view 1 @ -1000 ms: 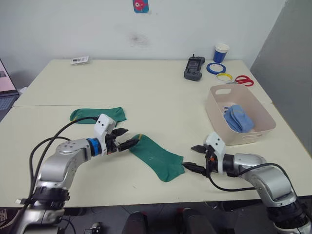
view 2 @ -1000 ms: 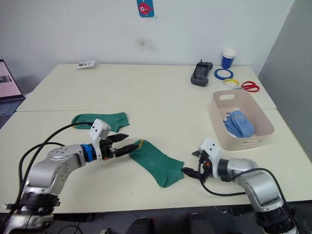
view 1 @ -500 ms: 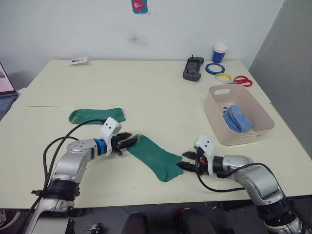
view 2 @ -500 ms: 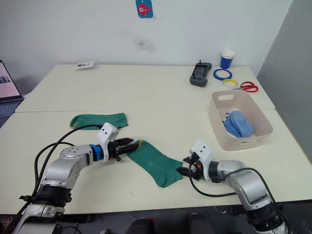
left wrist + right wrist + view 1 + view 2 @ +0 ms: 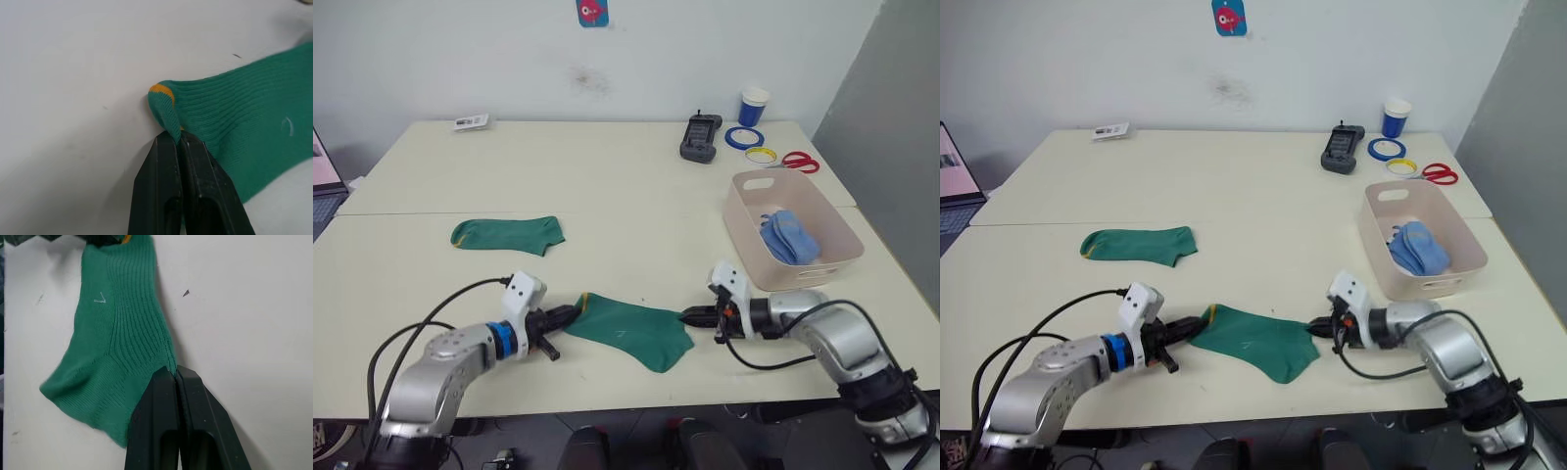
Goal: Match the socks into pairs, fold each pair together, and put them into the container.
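Your near green sock (image 5: 628, 329) lies flat on the table (image 5: 607, 186) in the lower middle of the head view, stretched between both arms. Your left end effector (image 5: 570, 313) sits at its left end, fingers pressed together and pinching the yellow-seamed toe, which the left wrist view shows bunched up right at the fingertips (image 5: 172, 142). Your right end effector (image 5: 689, 316) sits at the sock's right end, fingers likewise pressed together on the edge of the fabric near the heel, with the rest of the sock running away from the tips in the right wrist view. The second green sock (image 5: 507, 234) lies flat on its own, well apart, toward the left middle of the frame. The pink container (image 5: 826, 265) stands at the right of the frame, beyond your right arm, with the light blue pair (image 5: 790, 237) lying inside it. At the upper right sit a blue cup (image 5: 756, 105), tape rolls (image 5: 745, 138), red scissors (image 5: 800, 162) and a dark handset (image 5: 700, 137).
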### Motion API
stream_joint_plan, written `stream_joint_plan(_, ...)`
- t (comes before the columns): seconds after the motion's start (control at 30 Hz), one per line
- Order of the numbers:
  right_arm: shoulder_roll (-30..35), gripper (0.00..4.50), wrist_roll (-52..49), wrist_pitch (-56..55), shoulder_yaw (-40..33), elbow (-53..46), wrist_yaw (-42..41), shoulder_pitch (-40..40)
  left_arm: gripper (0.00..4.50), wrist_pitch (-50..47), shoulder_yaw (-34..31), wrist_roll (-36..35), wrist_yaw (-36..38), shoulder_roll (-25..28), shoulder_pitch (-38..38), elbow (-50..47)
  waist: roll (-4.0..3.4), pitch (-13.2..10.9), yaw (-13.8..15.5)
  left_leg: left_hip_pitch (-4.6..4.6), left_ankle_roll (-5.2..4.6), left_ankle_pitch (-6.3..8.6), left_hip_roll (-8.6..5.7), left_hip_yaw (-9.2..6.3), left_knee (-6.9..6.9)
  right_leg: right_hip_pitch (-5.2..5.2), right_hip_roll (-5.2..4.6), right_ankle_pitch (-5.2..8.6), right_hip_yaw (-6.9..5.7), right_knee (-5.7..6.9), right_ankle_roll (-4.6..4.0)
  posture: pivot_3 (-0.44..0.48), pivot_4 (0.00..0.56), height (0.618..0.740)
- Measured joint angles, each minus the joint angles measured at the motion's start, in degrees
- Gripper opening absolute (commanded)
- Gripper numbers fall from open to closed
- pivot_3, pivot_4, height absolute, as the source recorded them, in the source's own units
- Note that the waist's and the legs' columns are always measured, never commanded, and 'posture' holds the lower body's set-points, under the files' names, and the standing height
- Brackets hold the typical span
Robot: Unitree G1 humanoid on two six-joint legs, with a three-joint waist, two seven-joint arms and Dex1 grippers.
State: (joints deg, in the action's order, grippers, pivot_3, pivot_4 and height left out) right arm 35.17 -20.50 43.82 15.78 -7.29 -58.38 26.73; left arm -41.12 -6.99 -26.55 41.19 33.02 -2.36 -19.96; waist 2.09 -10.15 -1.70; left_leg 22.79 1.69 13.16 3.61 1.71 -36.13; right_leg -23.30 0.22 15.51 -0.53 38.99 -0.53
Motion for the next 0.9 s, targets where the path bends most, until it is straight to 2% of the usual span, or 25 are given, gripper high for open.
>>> stream_joint_plan(0.13, 0.9, 0.02, 1.8, -3.5, 2.8, 7.9, -6.0, 5.4, 0.00, -2.1, 0.2, 0.5, -6.8, -3.2, -3.6, -6.2, 0.01, 0.0, 0.1, 0.01, -0.01, 0.01, -0.04, 0.01, 0.00, 0.01, 0.02, 0.00, -0.02, -0.03, -0.01, 0.000, 0.150, 0.740)
stream_joint_plan(0.23, 0.5, 0.02, 4.0, -6.1, 4.7, 13.0, -7.9, 6.7, 0.00, -2.6, 0.5, 0.8, -10.9, -6.0, -5.1, -8.9, 0.01, 0.0, 0.1, 0.04, -0.01, 0.01, -0.05, 0.01, 0.00, 0.01, 0.01, 0.01, 0.01, -0.03, -0.03, 0.000, 0.150, 0.740)
stream_joint_plan(0.33, -0.4, 0.70, 5.2, -7.7, 5.3, 15.6, -8.3, 8.1, 0.70, -2.6, 0.5, 1.4, -14.4, -7.2, -5.9, -10.4, 0.01, 0.0, 0.1, 0.02, -0.01, 0.00, -0.05, 0.00, 0.00, 0.01, 0.00, 0.00, 0.01, -0.01, -0.05, 0.000, 0.150, 0.740)
stream_joint_plan(0.5, 0.0, 2.43, 5.1, -7.7, 2.3, 15.2, -7.2, 7.7, 2.30, -3.0, -1.0, -0.4, -15.0, -7.1, -7.4, -11.5, 0.01, 0.0, 0.2, 0.04, -0.01, 0.00, -0.05, -0.01, 0.00, -0.01, 0.00, 0.00, 0.00, -0.02, -0.05, 0.000, 0.150, 0.740)
stream_joint_plan(0.63, 3.9, 3.82, 2.8, -4.2, -2.6, 7.0, -6.3, 1.5, 3.56, -5.1, -9.3, -7.6, -10.2, -2.9, -7.1, -10.1, 0.01, 0.0, 0.3, 0.04, -0.01, 0.01, -0.05, 0.00, 0.00, 0.00, 0.00, 0.04, -0.10, -0.02, -0.11, 0.000, 0.150, 0.740)
stream_joint_plan(0.77, 4.9, 3.82, 0.5, -0.5, -4.0, -1.2, -4.8, -5.6, 3.56, -5.3, -11.6, -10.3, -4.3, 2.5, -5.0, -4.9, 0.00, 0.0, 0.3, 0.01, 0.00, 0.01, -0.05, -0.01, 0.01, 0.00, 0.02, 0.05, -0.08, -0.01, -0.12, 0.000, 0.150, 0.740)
stream_joint_plan(0.9, 3.4, 3.82, -0.5, 1.1, -4.5, -7.3, -0.2, -10.9, 3.56, -2.7, -8.2, -8.6, 1.2, 6.3, -1.7, 0.8, -0.01, 0.0, 0.1, 0.00, 0.00, 0.01, -0.04, 0.01, 0.01, 0.00, 0.04, 0.05, -0.08, 0.00, -0.13, 0.000, 0.150, 0.740)
